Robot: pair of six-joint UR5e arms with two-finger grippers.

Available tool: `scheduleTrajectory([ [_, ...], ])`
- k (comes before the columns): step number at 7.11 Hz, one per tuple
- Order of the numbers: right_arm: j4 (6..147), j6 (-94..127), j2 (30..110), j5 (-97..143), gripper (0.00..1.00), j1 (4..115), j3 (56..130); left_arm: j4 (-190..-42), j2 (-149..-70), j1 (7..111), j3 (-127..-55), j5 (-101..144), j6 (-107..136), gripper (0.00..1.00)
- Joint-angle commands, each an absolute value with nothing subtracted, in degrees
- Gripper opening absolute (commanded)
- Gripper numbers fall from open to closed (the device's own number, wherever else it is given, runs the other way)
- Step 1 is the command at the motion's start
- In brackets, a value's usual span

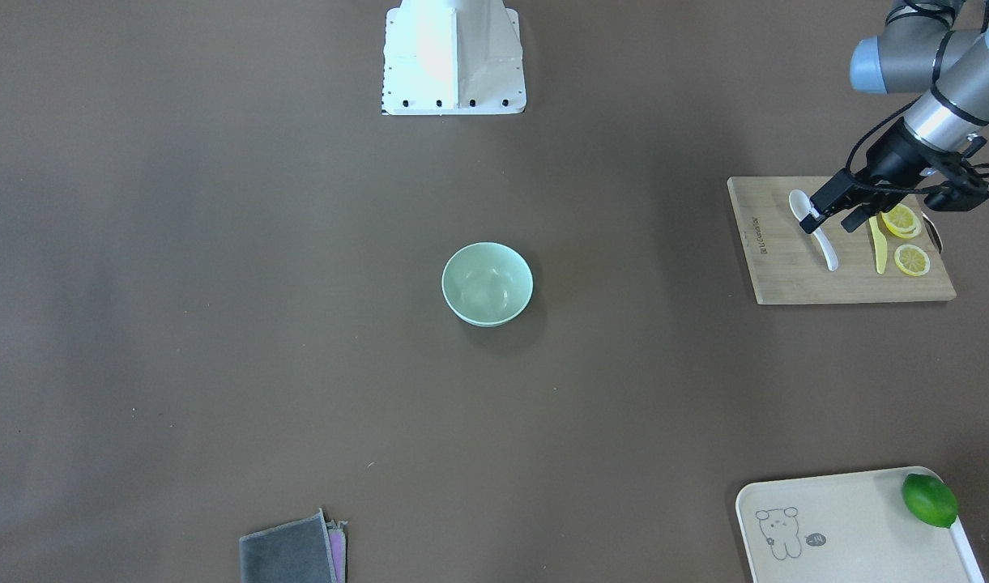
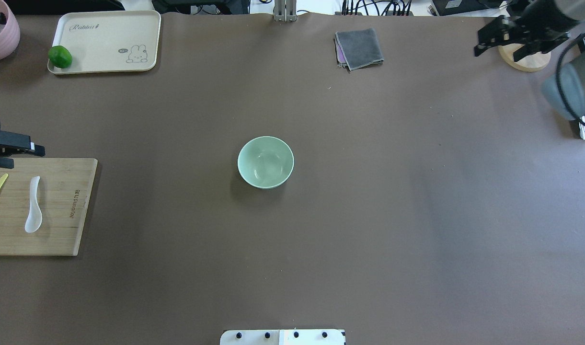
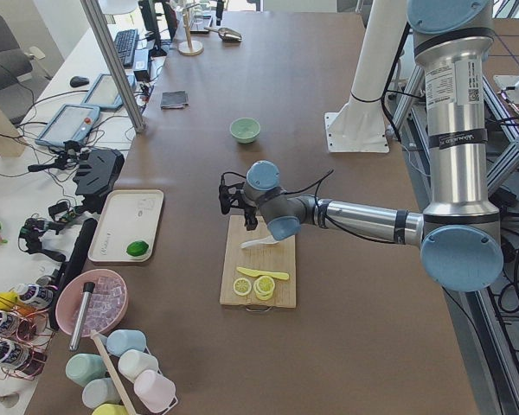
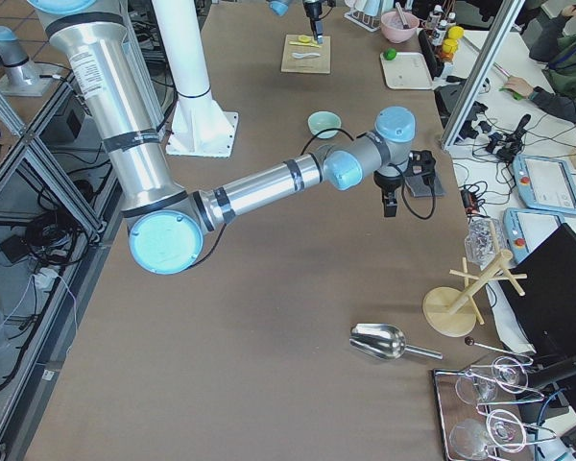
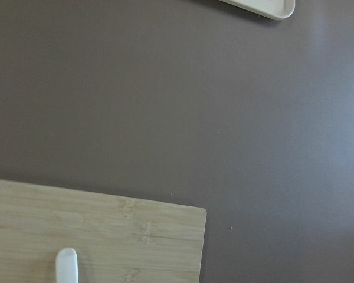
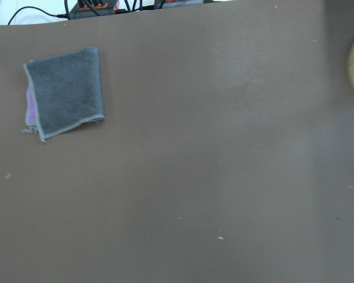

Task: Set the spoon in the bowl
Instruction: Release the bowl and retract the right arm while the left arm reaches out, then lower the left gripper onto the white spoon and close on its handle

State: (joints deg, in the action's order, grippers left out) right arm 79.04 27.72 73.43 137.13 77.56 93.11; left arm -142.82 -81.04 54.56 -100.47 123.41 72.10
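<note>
The white spoon [image 1: 818, 235] lies on a wooden cutting board [image 1: 786, 275] at the table's left end, and shows in the overhead view [image 2: 33, 206]. Its handle tip shows in the left wrist view [image 5: 66, 265]. My left gripper [image 1: 832, 221] hovers over the spoon with its jaws open and empty. It sits at the board's far edge in the overhead view [image 2: 24, 157]. The mint-green bowl [image 1: 487, 283] [image 2: 266, 162] stands empty mid-table, far from the spoon. My right gripper [image 2: 502, 50] is open and empty above the table's far right corner.
A pale-yellow knife [image 1: 877, 247] and lemon slices [image 1: 911, 259] lie on the board beside the spoon. A cream tray [image 1: 834, 526] holds a lime [image 1: 930, 500]. A grey cloth [image 1: 287, 555] lies at the far edge. A round wooden stand [image 2: 524, 61] sits under the right gripper.
</note>
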Motion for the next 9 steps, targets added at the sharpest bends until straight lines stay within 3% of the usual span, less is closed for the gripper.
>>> scheduleTrajectory([
  [1,78.93,19.08,79.00,138.96,1.00,81.91,93.08,-142.91,-76.14,50.02,-100.63,116.75,72.95,0.97],
  [2,78.93,18.99,79.88,139.13,1.00,82.18,93.34,-142.82,-75.42,49.14,-100.37,114.63,72.95,0.94],
  [3,78.93,18.29,80.50,139.04,1.00,82.44,93.43,-142.82,-75.24,49.04,-99.85,113.74,72.86,0.81],
  [6,78.84,16.79,81.91,138.96,1.00,83.50,93.52,-142.82,-75.93,47.03,-98.18,111.45,72.86,0.54],
  [9,78.84,16.79,81.91,138.96,1.00,83.50,93.43,-142.82,-76.29,46.50,-97.65,111.27,72.77,0.43],
])
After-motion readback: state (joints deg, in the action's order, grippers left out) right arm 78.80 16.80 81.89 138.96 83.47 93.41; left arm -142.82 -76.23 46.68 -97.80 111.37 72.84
